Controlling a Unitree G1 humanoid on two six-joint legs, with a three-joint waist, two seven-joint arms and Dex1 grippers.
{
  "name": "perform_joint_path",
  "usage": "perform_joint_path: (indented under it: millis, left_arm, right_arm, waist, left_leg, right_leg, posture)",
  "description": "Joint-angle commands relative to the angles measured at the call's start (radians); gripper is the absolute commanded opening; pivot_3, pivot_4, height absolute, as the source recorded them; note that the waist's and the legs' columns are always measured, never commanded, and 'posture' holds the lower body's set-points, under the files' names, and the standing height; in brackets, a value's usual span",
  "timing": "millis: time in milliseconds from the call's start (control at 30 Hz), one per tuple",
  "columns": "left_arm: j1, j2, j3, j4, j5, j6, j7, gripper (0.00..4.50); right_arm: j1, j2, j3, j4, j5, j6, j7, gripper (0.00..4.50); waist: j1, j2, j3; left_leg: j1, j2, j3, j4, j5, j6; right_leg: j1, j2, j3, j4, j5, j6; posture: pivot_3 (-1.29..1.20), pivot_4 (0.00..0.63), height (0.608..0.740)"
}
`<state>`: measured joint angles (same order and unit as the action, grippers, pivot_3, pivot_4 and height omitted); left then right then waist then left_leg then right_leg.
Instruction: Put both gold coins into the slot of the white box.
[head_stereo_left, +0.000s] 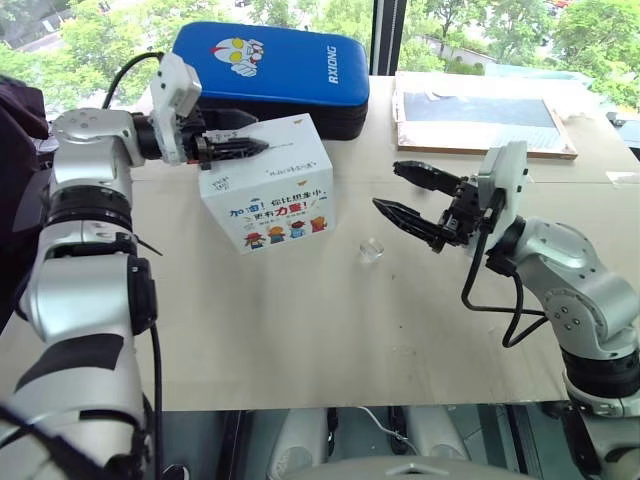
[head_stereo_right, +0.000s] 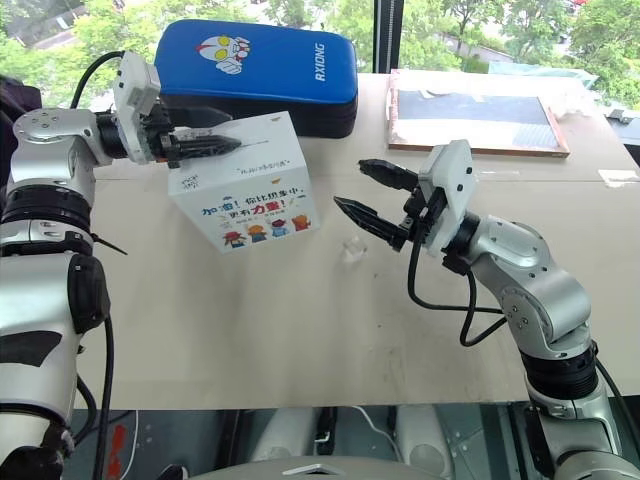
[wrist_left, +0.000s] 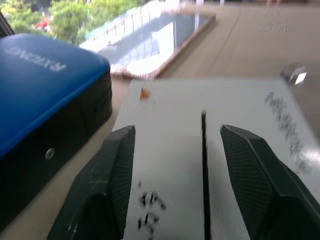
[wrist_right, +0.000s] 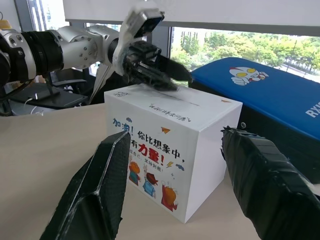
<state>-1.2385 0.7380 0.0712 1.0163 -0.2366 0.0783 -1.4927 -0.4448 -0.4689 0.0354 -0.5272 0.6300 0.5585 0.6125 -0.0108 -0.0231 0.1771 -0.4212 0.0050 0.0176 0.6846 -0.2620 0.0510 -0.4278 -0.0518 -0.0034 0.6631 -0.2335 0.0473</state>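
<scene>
The white box (head_stereo_left: 270, 195) stands left of the table's middle, with colourful characters and cartoon figures on its front. My left gripper (head_stereo_left: 262, 133) hovers level just over the box's top, open, its fingers (wrist_left: 112, 175) either side of the thin dark slot (wrist_left: 203, 165) with nothing between them. One small clear piece (head_stereo_left: 371, 250) lies on the table to the right of the box. My right gripper (head_stereo_left: 388, 186) hangs open and empty above the table, right of the clear piece, pointing at the box (wrist_right: 175, 150).
A blue padded case (head_stereo_left: 270, 70) with a cartoon face lies right behind the box. A flat framed board (head_stereo_left: 480, 115) sits at the back right. The beige table (head_stereo_left: 300, 330) stretches bare toward the front edge.
</scene>
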Motion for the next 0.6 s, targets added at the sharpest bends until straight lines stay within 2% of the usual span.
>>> perform_joint_path:
  millis: [33,100,267,333,433,533,600]
  left_arm:
    - [0.042,-0.007,0.043,-0.365,-0.16,0.219,-0.051,2.83]
    - [0.142,-0.014,0.05,-0.65,-0.279,0.413,-0.003,2.83]
    - [0.442,-0.039,0.051,-1.175,-0.445,0.687,0.215,2.83]
    - [0.603,-0.081,0.047,-1.321,-0.461,0.723,0.334,2.83]
    - [0.786,-0.132,0.014,-1.438,-0.4,0.699,0.482,2.83]
    - [1.06,-0.137,-0.057,-1.464,-0.223,0.535,0.578,3.55]
    - [1.155,-0.148,-0.074,-1.46,-0.168,0.491,0.636,4.47]
  right_arm:
    - [0.022,-0.004,-0.032,-0.039,0.025,-0.002,-0.001,3.13]
    - [0.067,-0.011,-0.047,-0.031,0.023,-0.008,0.005,3.13]
    - [0.275,-0.05,-0.119,-0.006,0.016,-0.033,0.045,3.13]
    - [0.385,-0.07,-0.141,0.006,-0.006,-0.079,0.082,3.13]
    - [0.498,-0.095,-0.16,0.04,-0.043,-0.138,0.123,3.13]
    - [0.624,-0.088,-0.15,0.118,-0.113,-0.255,0.174,3.13]
    - [0.658,-0.074,-0.146,0.154,-0.136,-0.311,0.187,3.13]
  waist:
    - [-0.002,0.0,0.0]
    - [-0.003,0.0,0.0]
    - [-0.003,0.001,-0.001]
    - [0.0,0.002,-0.002]
    - [-0.001,0.002,-0.001]
    - [-0.004,0.003,-0.002]
    - [-0.002,0.002,-0.003]
  left_leg:
    - [-0.001,0.0,0.0,0.0,0.0,0.0]
    - [-0.001,0.0,0.0,0.0,0.0,-0.001]
    - [-0.001,0.001,0.0,-0.001,0.002,-0.004]
    - [0.001,0.001,0.0,-0.003,0.0,0.0]
    - [0.006,0.001,0.0,-0.003,0.0,0.0]
    - [0.012,0.001,0.001,-0.002,0.0,0.0]
    - [0.029,0.001,0.005,-0.009,0.0,0.0]
  right_leg:
    - [-0.001,0.0,0.0,0.0,0.0,0.0]
    - [-0.001,-0.001,0.001,-0.001,0.0,0.0]
    - [-0.001,-0.002,0.002,-0.001,0.0,0.0]
    - [0.001,-0.003,0.004,-0.001,0.0,0.0]
    - [0.004,-0.003,0.006,0.0,0.0,0.0]
    - [0.009,-0.001,0.008,-0.001,0.0,-0.001]
    - [0.022,-0.003,0.013,-0.003,-0.001,-0.002]
  posture:
    - [0.0,0.15,0.74]
    - [0.0,0.15,0.74]
    - [0.0,0.15,0.74]
    - [0.0,0.15,0.74]
    - [0.0,0.15,0.74]
    - [0.0,0.15,0.74]
    - [0.0,0.15,0.74]
